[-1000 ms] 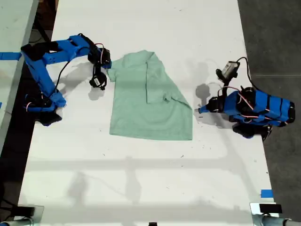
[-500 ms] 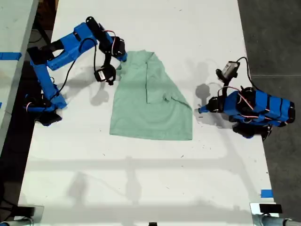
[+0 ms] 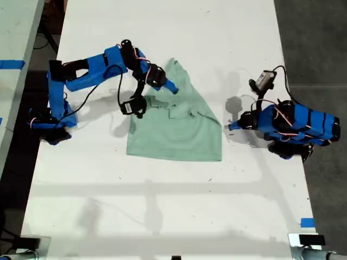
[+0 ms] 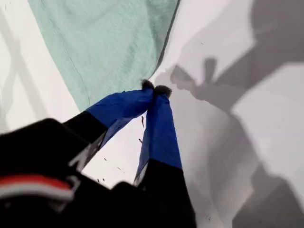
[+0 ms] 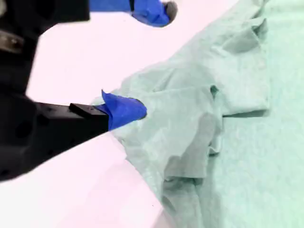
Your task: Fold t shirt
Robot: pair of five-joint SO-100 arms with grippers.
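Note:
The pale mint t shirt (image 3: 179,130) lies on the white table, its upper part toward the exterior view's left bunched into folds. My second gripper (image 3: 167,85) hangs over that bunched part. In the second wrist view it (image 5: 140,60) is open: one blue fingertip (image 5: 124,110) hovers above the crumpled cloth (image 5: 237,142) and the other sits far off over bare table. My first gripper (image 3: 230,128) rests at the exterior view's right, just beyond the shirt's corner. Its tips (image 4: 154,88) are shut together on nothing, beside the shirt's edge (image 4: 104,42).
The table (image 3: 162,206) ends in dark floor at the exterior view's right. Blue tape (image 3: 307,222) marks that edge near the bottom. The second arm's base (image 3: 49,122) stands at the exterior view's left edge of the table. A neighbouring surface with blue tape (image 3: 11,64) lies beyond.
My second arm swung from the exterior view's left onto the shirt's upper part. The shirt's upper left edge shifted inward and bunched up. The first arm stayed still.

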